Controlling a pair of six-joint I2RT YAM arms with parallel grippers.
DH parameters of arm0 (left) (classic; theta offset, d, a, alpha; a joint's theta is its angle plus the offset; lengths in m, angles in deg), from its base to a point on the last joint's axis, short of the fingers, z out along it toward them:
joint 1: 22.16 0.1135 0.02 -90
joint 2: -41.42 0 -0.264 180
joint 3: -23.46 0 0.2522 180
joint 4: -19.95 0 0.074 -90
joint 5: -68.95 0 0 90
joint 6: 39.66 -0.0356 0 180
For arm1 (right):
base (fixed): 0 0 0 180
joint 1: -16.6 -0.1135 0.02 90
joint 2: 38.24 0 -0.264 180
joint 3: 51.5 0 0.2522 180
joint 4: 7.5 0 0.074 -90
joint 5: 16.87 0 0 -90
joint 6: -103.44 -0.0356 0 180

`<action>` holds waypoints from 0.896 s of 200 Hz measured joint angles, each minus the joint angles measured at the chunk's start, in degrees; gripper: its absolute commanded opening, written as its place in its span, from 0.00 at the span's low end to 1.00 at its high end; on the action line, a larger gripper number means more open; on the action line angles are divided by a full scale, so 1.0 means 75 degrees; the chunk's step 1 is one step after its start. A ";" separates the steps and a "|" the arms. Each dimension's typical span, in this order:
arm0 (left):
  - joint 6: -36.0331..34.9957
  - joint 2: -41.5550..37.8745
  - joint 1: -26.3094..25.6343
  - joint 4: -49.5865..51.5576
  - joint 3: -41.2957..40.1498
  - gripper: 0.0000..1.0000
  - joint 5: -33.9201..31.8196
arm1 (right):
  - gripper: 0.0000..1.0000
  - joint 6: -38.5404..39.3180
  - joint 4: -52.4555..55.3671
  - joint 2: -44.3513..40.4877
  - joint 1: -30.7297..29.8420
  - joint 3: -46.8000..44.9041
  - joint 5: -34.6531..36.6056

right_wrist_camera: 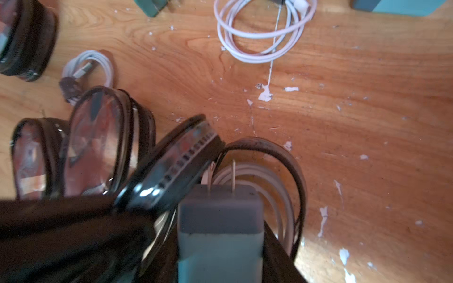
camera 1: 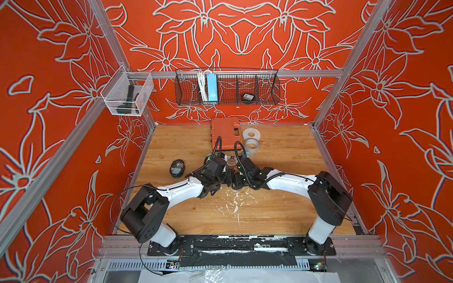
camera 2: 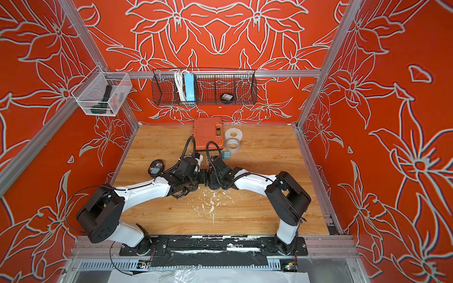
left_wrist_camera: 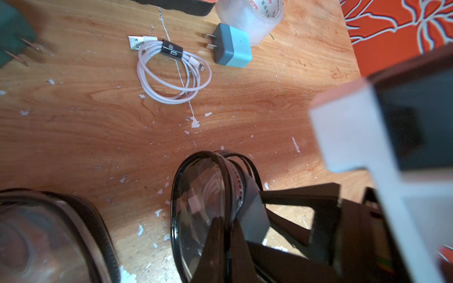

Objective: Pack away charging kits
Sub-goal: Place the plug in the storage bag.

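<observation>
In a top view a lone pouch (camera 1: 177,168) lies by itself on the table (camera 1: 282,208). Left wrist view: your left gripper (left_wrist_camera: 218,230) is clamped, it seems, on the flap of the open pouch (left_wrist_camera: 196,196); a spare cable (left_wrist_camera: 171,71) and spare plug (left_wrist_camera: 232,46) lie apart from it. Right wrist view: your right gripper (right_wrist_camera: 220,254) pinches a teal plug (right_wrist_camera: 220,215), prongs pointing into that pouch over its coiled cable (right_wrist_camera: 274,191).

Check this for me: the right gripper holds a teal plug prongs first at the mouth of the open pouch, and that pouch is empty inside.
One thing is wrong: the pouch is not empty. The right wrist view shows a coiled white cable lying inside it. The rest stands: the right gripper holds the teal plug prongs first at the open mouth.
</observation>
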 measured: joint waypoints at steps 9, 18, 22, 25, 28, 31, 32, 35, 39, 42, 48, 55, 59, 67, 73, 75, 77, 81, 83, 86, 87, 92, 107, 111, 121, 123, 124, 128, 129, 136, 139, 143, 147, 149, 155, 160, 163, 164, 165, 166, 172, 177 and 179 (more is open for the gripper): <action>0.0035 0.0000 0.0047 -0.0067 -0.0041 0.00 0.0079 | 0.00 -0.0006 0.0006 0.0082 0.0000 0.0044 0.0020; 0.0070 0.0000 0.0099 -0.0114 -0.0082 0.00 0.0143 | 0.00 -0.0009 0.0000 0.0160 0.0000 0.0093 0.0047; 0.0085 0.0000 0.0122 -0.0131 -0.0096 0.00 0.0160 | 0.00 -0.0012 0.0003 0.0192 0.0000 0.0111 0.0058; 0.0093 0.0000 0.0143 -0.0140 -0.0105 0.00 0.0184 | 0.00 -0.0015 0.0003 0.0213 0.0000 0.0122 0.0073; 0.0108 0.0000 0.0157 -0.0146 -0.0111 0.00 0.0198 | 0.00 -0.0020 0.0006 0.0239 0.0000 0.0140 0.0090; 0.0108 0.0000 0.0172 -0.0157 -0.0119 0.00 0.0224 | 0.00 -0.0020 0.0012 0.0256 0.0000 0.0154 0.0111; 0.0114 0.0000 0.0181 -0.0160 -0.0122 0.00 0.0233 | 0.00 -0.0020 0.0012 0.0262 0.0000 0.0157 0.0117; 0.0117 0.0000 0.0195 -0.0160 -0.0125 0.00 0.0251 | 0.00 -0.0023 0.0023 0.0286 0.0000 0.0175 0.0122; 0.0125 0.0000 0.0207 -0.0166 -0.0128 0.00 0.0271 | 0.00 -0.0029 0.0035 0.0318 0.0000 0.0204 0.0152; 0.0131 0.0000 0.0213 -0.0175 -0.0134 0.00 0.0286 | 0.00 -0.0032 0.0050 0.0341 0.0000 0.0227 0.0172; 0.0137 0.0000 0.0230 -0.0181 -0.0134 0.00 0.0306 | 0.01 -0.0041 0.0055 0.0385 0.0000 0.0265 0.0219; 0.0140 0.0000 0.0242 -0.0189 -0.0134 0.00 0.0326 | 0.02 -0.0058 0.0070 0.0443 0.0000 0.0321 0.0256; 0.0143 0.0000 0.0245 -0.0198 -0.0134 0.00 0.0344 | 0.03 -0.0073 0.0076 0.0469 0.0000 0.0347 0.0280; 0.0149 0.0000 0.0248 -0.0213 -0.0137 0.00 0.0364 | 0.04 -0.0114 0.0090 0.0542 0.0000 0.0408 0.0312; 0.0149 0.0000 0.0245 -0.0216 -0.0137 0.00 0.0364 | 0.05 -0.0134 0.0128 0.0603 0.0000 0.0460 0.0341; 0.0152 0.0000 0.0248 -0.0216 -0.0137 0.00 0.0361 | 0.06 -0.0140 0.0143 0.0632 0.0000 0.0484 0.0356; 0.0152 0.0000 0.0248 -0.0216 -0.0137 0.00 0.0364 | 0.06 -0.0146 0.0157 0.0659 0.0000 0.0504 0.0370; 0.0154 0.0000 0.0251 -0.0213 -0.0137 0.00 0.0364 | 0.07 -0.0160 0.0189 0.0708 0.0000 0.0545 0.0399; 0.0154 0.0000 0.0254 -0.0216 -0.0137 0.00 0.0364 | 0.07 -0.0166 0.0198 0.0740 0.0000 0.0571 0.0408; 0.0157 0.0000 0.0254 -0.0213 -0.0137 0.00 0.0364 | 0.07 -0.0172 0.0221 0.0778 0.0000 0.0603 0.0428; 0.0157 0.0000 0.0256 -0.0213 -0.0137 0.00 0.0364 | 0.08 -0.0172 0.0224 0.0790 0.0003 0.0612 0.0428; 0.0157 0.0000 0.0259 -0.0216 -0.0140 0.00 0.0364 | 0.08 -0.0184 0.0248 0.0854 0.0006 0.0670 0.0443; 0.0160 0.0000 0.0268 -0.0219 -0.0152 0.00 0.0361 | 0.09 -0.0204 0.0277 0.0938 0.0006 0.0755 0.0513; 0.0160 0.0000 0.0274 -0.0221 -0.0154 0.00 0.0364 | 0.09 -0.0207 0.0283 0.0938 0.0006 0.0761 0.0522; 0.0160 -0.0003 0.0277 -0.0251 -0.0172 0.00 0.0364 | 0.12 -0.0216 0.0294 0.0938 0.0006 0.0766 0.0545; 0.0160 -0.0003 0.0277 -0.0256 -0.0175 0.00 0.0364 | 0.13 -0.0216 0.0294 0.0938 0.0006 0.0766 0.0548; 0.0160 -0.0003 0.0277 -0.0259 -0.0178 0.00 0.0364 | 0.13 -0.0216 0.0294 0.0938 0.0006 0.0766 0.0551; 0.0160 -0.0003 0.0277 -0.0265 -0.0184 0.00 0.0364 | 0.15 -0.0219 0.0294 0.0938 0.0006 0.0766 0.0560; 0.0160 -0.0003 0.0277 -0.0265 -0.0184 0.00 0.0364 | 0.15 -0.0219 0.0294 0.0938 0.0006 0.0766 0.0560; 0.0160 -0.0003 0.0277 -0.0289 -0.0195 0.00 0.0364 | 0.17 -0.0224 0.0294 0.0938 0.0006 0.0766 0.0560; 0.0160 -0.0003 0.0277 -0.0294 -0.0201 0.00 0.0364 | 0.18 -0.0221 0.0294 0.0938 0.0006 0.0766 0.0560; 0.0160 -0.0006 0.0277 -0.0309 -0.0207 0.00 0.0364 | 0.18 -0.0224 0.0294 0.0938 0.0006 0.0766 0.0560; 0.0160 -0.0006 0.0277 -0.0318 -0.0213 0.00 0.0364 | 0.18 -0.0224 0.0294 0.0938 0.0006 0.0766 0.0554; 0.0160 -0.0006 0.0277 -0.0323 -0.0216 0.00 0.0364 | 0.18 -0.0224 0.0294 0.0938 0.0006 0.0766 0.0551; 0.0160 -0.0006 0.0277 -0.0332 -0.0224 0.00 0.0364 | 0.18 -0.0224 0.0291 0.0938 0.0006 0.0766 0.0533; 0.0160 -0.0006 0.0277 -0.0350 -0.0233 0.00 0.0361 | 0.19 -0.0224 0.0291 0.0938 0.0006 0.0766 0.0501; 0.0160 -0.0006 0.0277 -0.0358 -0.0236 0.00 0.0361 | 0.19 -0.0224 0.0291 0.0938 0.0006 0.0766 0.0490; 0.0160 -0.0006 0.0277 -0.0361 -0.0236 0.00 0.0361 | 0.19 -0.0224 0.0291 0.0938 0.0006 0.0766 0.0487; 0.0160 -0.0006 0.0277 -0.0364 -0.0239 0.00 0.0361 | 0.19 -0.0224 0.0291 0.0938 0.0006 0.0766 0.0481; 0.0160 -0.0006 0.0277 -0.0367 -0.0242 0.00 0.0361 | 0.19 -0.0224 0.0291 0.0938 0.0006 0.0766 0.0478; 0.0160 -0.0006 0.0277 -0.0376 -0.0248 0.00 0.0356 | 0.20 -0.0227 0.0291 0.0935 0.0006 0.0766 0.0440; 0.0163 -0.0006 0.0277 -0.0373 -0.0251 0.00 0.0341 | 0.20 -0.0230 0.0291 0.0935 0.0006 0.0766 0.0405; 0.0163 -0.0006 0.0277 -0.0376 -0.0251 0.00 0.0335 | 0.21 -0.0230 0.0291 0.0935 0.0006 0.0766 0.0399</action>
